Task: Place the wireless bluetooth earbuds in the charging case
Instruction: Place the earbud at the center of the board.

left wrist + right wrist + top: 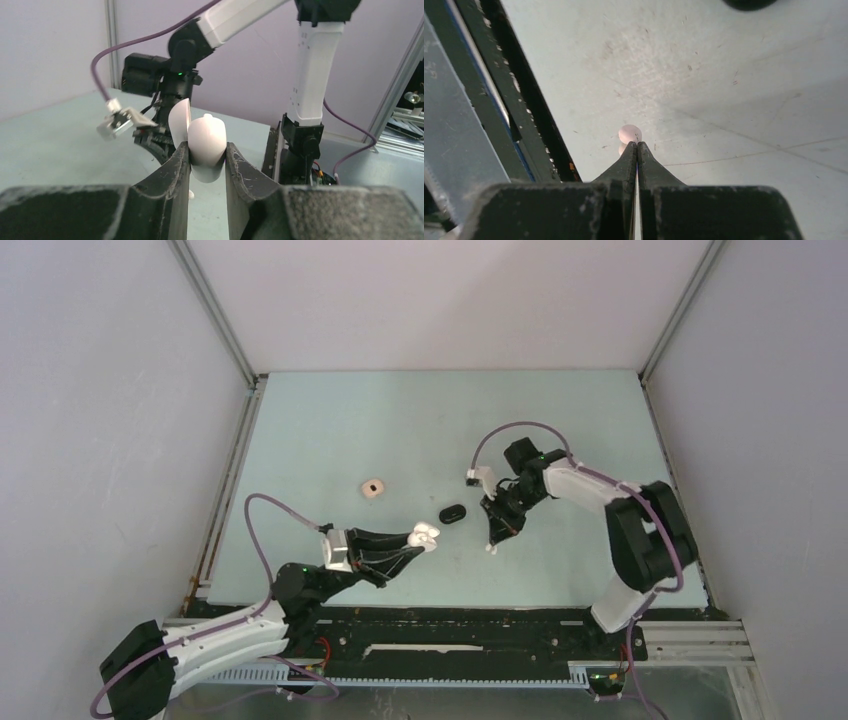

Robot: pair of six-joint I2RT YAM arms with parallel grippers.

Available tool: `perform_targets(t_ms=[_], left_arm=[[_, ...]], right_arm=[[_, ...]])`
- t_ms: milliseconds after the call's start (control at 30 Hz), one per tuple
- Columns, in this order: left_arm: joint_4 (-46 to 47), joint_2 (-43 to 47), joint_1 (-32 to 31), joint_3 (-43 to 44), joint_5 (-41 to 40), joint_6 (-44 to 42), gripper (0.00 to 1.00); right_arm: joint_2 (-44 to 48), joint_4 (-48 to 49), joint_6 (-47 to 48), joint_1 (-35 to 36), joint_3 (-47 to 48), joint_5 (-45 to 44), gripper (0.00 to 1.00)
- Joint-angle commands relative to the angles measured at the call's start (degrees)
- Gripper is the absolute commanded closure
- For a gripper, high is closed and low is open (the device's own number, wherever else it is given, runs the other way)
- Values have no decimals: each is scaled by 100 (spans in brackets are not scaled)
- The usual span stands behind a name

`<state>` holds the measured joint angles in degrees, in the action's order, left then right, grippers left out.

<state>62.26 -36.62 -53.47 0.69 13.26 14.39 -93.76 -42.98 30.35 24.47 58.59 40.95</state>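
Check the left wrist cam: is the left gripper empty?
No, the left gripper is clamped on a white charging case, which sticks up between its jaws.

White charging case (pixel 207 134) upright, lid open, in left gripper (pixel 207 148); pale earbud (pixel 629 133) near table's (pixel 724 75) front edge.

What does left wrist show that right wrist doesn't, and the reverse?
Left wrist only: the white case, lid open, clamped in the left gripper, with the right arm behind it. Right wrist only: the right gripper shut, a pale earbud at its tips (whether pinched is unclear), and the black case at the top edge. Both: the pale green table.
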Motion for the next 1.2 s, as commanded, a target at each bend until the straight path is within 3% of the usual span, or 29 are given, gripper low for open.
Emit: perform_targets(t_ms=[0,167,267,400,533,667,867,1167], left_arm=[[-111,-9,30,-850,199,-191,100],[-6,-94,30,-842,234,-176,100],[-3,-133,30,-817,285,-153,100],[1,-76,24,-781,314,-87,100],[290,68,28,-793,100,166,100],[560,2,25,-685,13,340,100],[1354,-857,28,-516,-39,896,100],[2896,-2505,22,-124,205,1656,100]], right_arm=[[-847,-202,-375,258,464,-630,99],[-1645,-150,-442,251,629,-804,95],[-1526,-160,-461,217,700,-914,77],[-645,-352,-348,21,783,-441,66],[727,-537,-90,-268,718,1023,61],[1705,-318,173,-190,505,1944,45],[1821,263,-186,-12,504,2953,38],[1971,674,-343,513,504,3203,39]])
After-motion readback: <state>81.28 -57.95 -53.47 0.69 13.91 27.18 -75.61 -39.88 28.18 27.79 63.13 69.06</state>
